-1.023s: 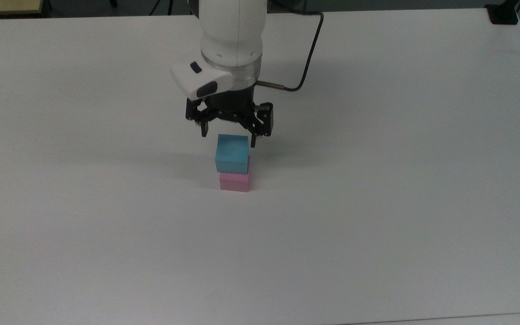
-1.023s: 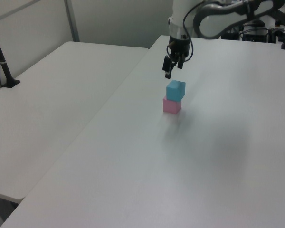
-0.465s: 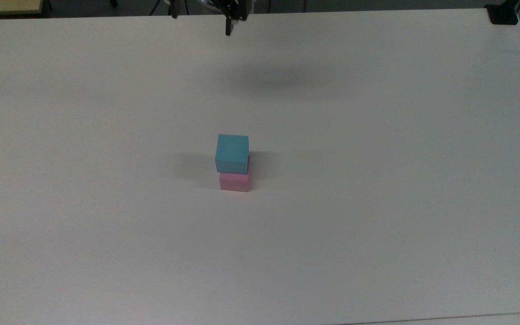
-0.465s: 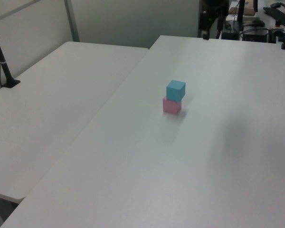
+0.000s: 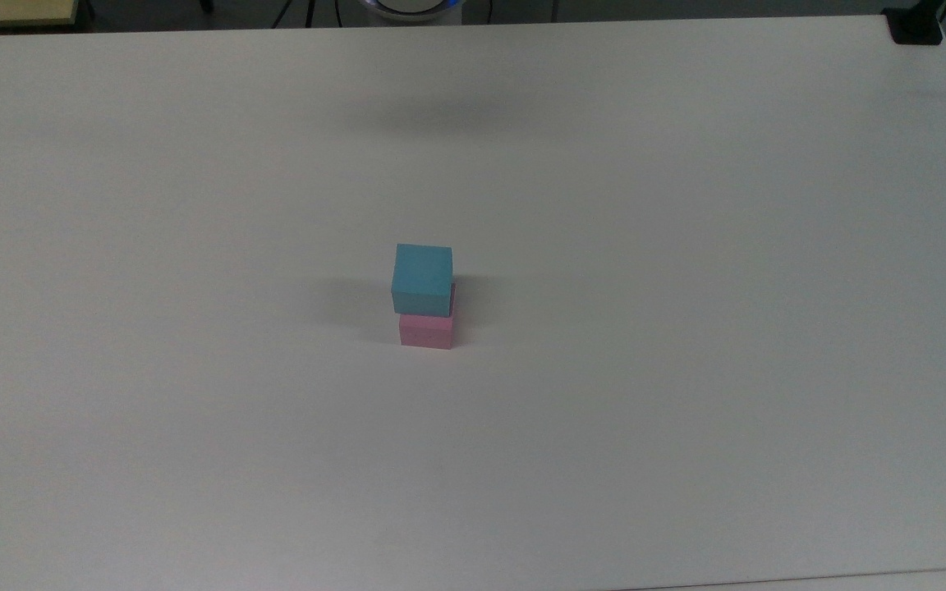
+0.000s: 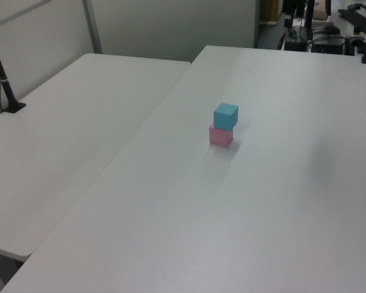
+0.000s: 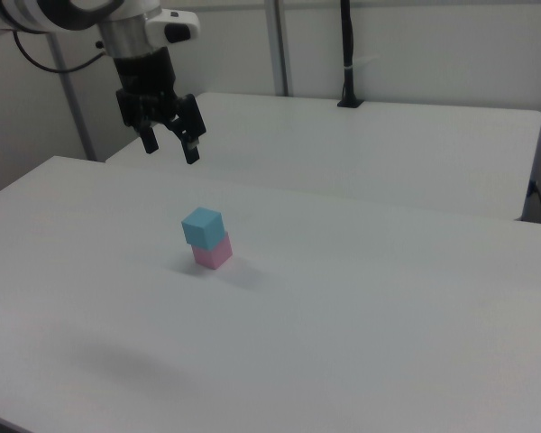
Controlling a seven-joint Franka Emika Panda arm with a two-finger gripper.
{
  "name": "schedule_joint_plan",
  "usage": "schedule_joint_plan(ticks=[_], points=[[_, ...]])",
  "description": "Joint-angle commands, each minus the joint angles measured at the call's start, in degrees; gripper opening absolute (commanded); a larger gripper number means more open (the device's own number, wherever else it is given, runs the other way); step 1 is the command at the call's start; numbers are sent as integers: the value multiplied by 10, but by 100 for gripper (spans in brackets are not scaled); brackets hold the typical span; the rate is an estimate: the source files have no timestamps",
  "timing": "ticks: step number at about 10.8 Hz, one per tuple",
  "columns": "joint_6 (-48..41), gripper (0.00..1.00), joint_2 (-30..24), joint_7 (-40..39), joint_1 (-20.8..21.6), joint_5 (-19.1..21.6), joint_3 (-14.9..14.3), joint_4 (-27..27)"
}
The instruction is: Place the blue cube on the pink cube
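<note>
Hanging high above the white table (image 7: 361, 298) in the right view, the gripper (image 7: 169, 144) points downward with its two black fingers spread apart and nothing between them, up and toward the right view's left of the stack. The blue cube (image 5: 422, 279) sits on the pink cube (image 5: 426, 332), slightly offset, near the table's middle.

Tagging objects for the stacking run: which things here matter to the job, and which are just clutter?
Job:
blue cube, sitting on the pink one
pink cube, on the table
gripper, open, raised clear of the stack

Just around:
second table
black post with a cable
black block at the table corner
</note>
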Motion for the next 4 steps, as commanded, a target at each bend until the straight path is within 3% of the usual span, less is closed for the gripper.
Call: schedule_joint_plan(ticks=[1,4], points=[[26,100,-3,-22,12,-11,-14,-14],[23,100,-3,-20,13,-12,-14,-12]])
